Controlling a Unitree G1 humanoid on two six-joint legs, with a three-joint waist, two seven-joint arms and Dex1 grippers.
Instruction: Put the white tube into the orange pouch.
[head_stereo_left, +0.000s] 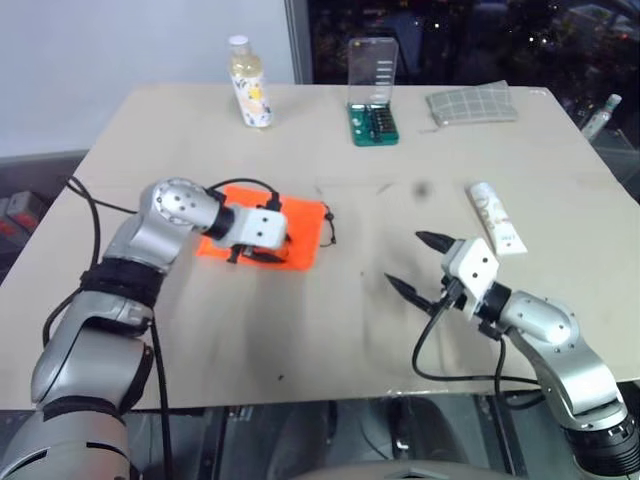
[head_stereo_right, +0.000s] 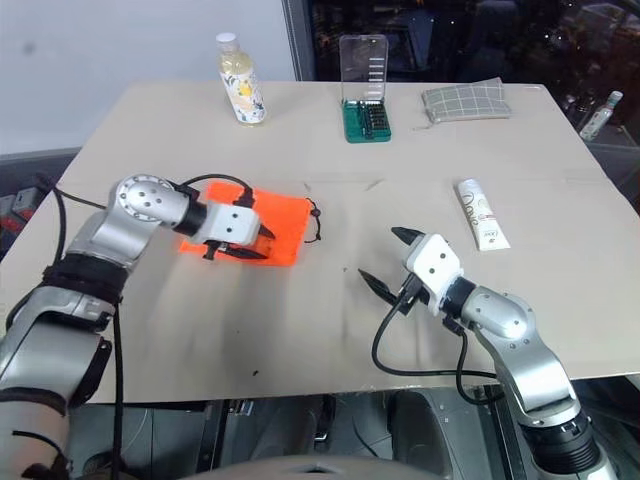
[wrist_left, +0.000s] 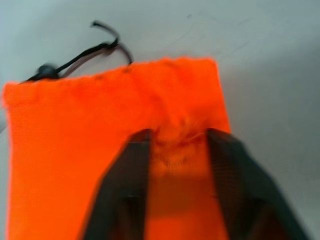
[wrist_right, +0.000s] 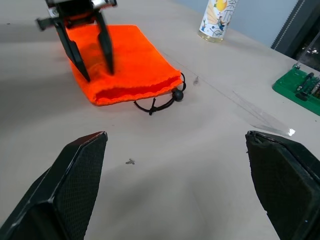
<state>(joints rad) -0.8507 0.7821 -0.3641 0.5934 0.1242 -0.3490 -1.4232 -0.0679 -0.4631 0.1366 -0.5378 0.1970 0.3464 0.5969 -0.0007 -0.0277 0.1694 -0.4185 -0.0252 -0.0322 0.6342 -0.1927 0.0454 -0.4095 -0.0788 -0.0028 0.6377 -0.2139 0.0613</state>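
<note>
Our tube (head_stereo_left: 497, 217) lies near the bench's (head_stereo_left: 330, 340) right edge, well apart from the pouch (head_stereo_left: 300, 228) at left-centre. Our left fingers (wrist_left: 129, 190) press into the pouch, part open, bunching fabric between them. Our right fingers (wrist_right: 65, 195) spread wide, empty, over bare bench between.

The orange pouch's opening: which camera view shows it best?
The right wrist view: the orange pouch faces it mouth-first, showing the slightly gaping edge and cord. The eye views show the pouch flat from above, under the left claw. The left wrist view shows the fabric between that claw's fingers.
</note>
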